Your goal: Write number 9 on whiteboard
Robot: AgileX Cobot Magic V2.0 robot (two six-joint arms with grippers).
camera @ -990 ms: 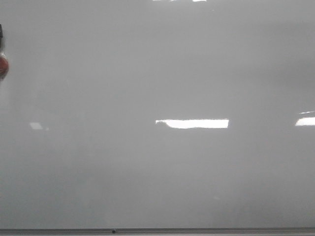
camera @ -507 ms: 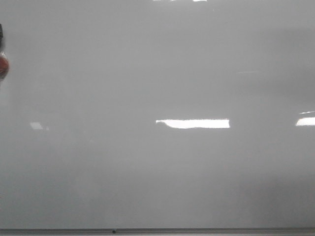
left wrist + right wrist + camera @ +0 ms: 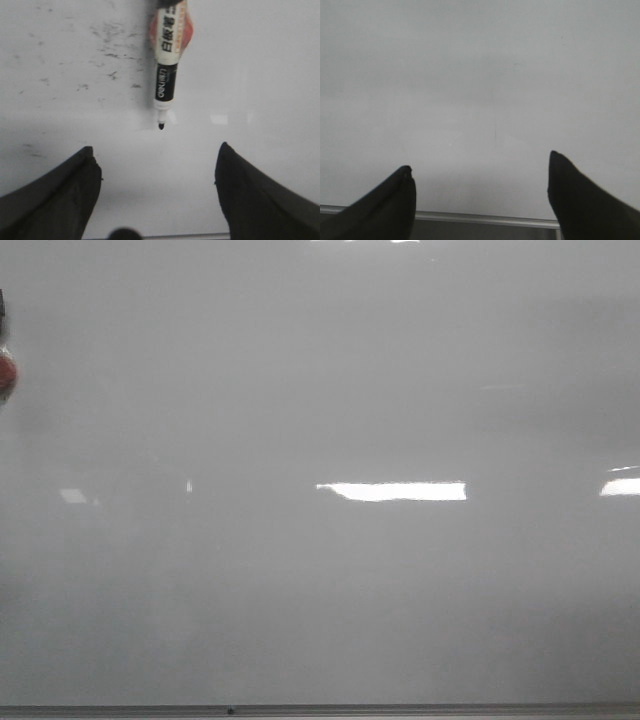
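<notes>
The whiteboard (image 3: 400,590) fills the front view, glossy pale grey with bright reflections; no number 9 shows on it. A whiteboard marker (image 3: 167,55) with an orange and white label and a black end lies against the board, its uncapped black tip pointing toward my left gripper (image 3: 157,155). That gripper is open, its dark fingers (image 3: 60,200) wide apart and short of the tip, holding nothing. In the front view only a red and black bit of the marker (image 3: 5,373) peeks in at the left edge. My right gripper (image 3: 480,167) is open over bare board (image 3: 480,75).
A thin grey frame (image 3: 400,708) runs along the board's bottom edge, also under the right gripper as the frame (image 3: 485,218). Faint dark smudges (image 3: 107,50) of old ink speckle the board beside the marker.
A faint dark shadow and a small glint have appeared on the left-middle of the board in the front view. Nothing else has visibly moved.
</notes>
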